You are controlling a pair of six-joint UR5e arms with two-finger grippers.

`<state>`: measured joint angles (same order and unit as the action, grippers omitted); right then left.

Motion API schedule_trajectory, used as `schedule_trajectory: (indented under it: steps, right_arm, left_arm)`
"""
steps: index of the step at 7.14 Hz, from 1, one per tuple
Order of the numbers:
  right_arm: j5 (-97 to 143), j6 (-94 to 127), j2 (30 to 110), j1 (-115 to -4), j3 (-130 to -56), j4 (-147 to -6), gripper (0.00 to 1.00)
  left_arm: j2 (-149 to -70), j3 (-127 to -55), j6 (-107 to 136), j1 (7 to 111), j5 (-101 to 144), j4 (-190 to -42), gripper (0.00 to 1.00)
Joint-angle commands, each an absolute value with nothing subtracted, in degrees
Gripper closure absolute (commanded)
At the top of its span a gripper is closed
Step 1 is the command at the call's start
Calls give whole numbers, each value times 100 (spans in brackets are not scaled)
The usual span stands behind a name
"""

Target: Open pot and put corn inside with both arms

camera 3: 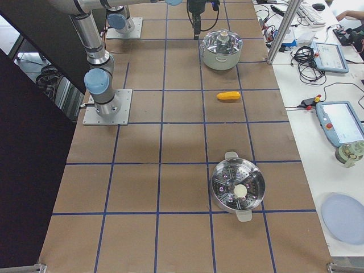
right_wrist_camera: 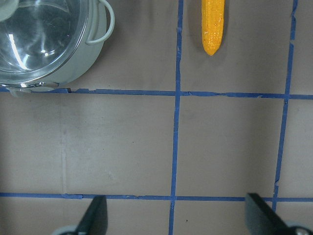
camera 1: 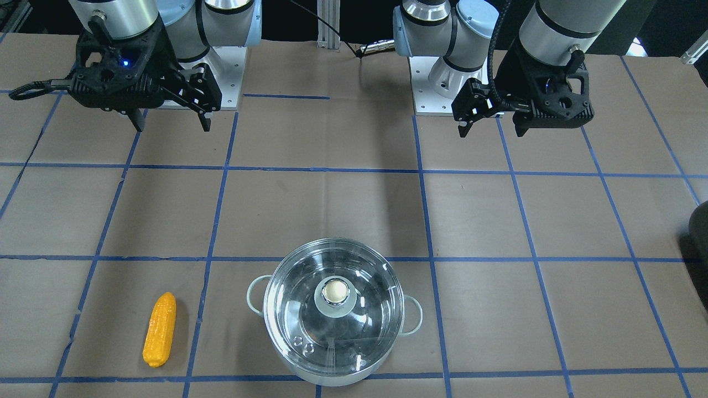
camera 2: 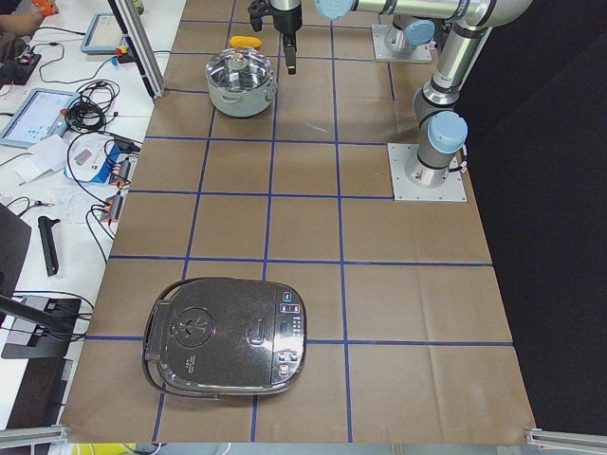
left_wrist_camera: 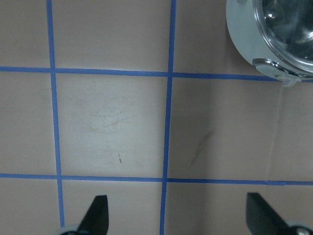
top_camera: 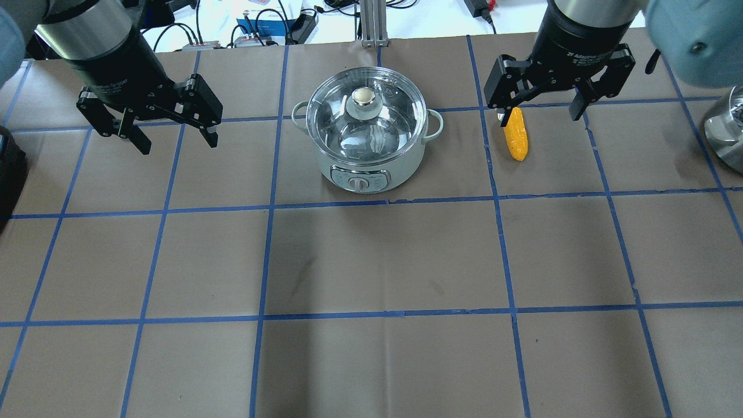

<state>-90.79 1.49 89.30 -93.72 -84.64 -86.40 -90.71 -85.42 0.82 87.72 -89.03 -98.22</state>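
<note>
The pot [top_camera: 400, 165] stands at the far middle of the table with its glass lid [top_camera: 371, 125] on, the knob [camera 1: 334, 291] on top. The corn [top_camera: 515, 134] lies flat on the table to the pot's right, apart from it. My left gripper [top_camera: 179, 145] is open and empty, hovering left of the pot. My right gripper [top_camera: 538, 116] is open and empty, hovering short of the corn's near end. The right wrist view shows the corn [right_wrist_camera: 213, 24] and the pot [right_wrist_camera: 73, 63] ahead of the open fingers. The left wrist view shows the pot's edge [left_wrist_camera: 244, 39].
A dark rice cooker [camera 2: 228, 336] sits at the table's left end. A steel steamer pot [camera 3: 238, 187] sits at the right end, and also shows in the overhead view [top_camera: 725, 128]. Blue tape lines grid the brown table. Cables and devices lie beyond the far edge.
</note>
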Motion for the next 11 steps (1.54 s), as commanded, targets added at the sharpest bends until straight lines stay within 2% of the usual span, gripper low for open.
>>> schedule_trajectory:
  steps: [1,3,5,8,11]
  right_arm:
    - [-9131,80,8921,-9308,-8438,-8640,0]
    - [-9141,-602,8694,-8723,-8472,-8657,2]
    - [-9062,-948,7678,-8333,-8455,-9592,3]
    - [-9062,-1167,6061,-8341,-8560,-11797,5]
    - [-8826,-1178,5346,-8341,-8753,-12847,8]
  left_arm:
    - [-9053,-8630,79,8771,-8903,-9800,0]
    - [-9053,-8701,105,8780,-8895,-9791,0]
    - [-9385,-8430,507,8806,-8825,-9241,0]
    - [-10893,-8183,1438,9831,-8490,-7074,0]
    - [-12204,-6859,2537,10501,-8464,-6759,0]
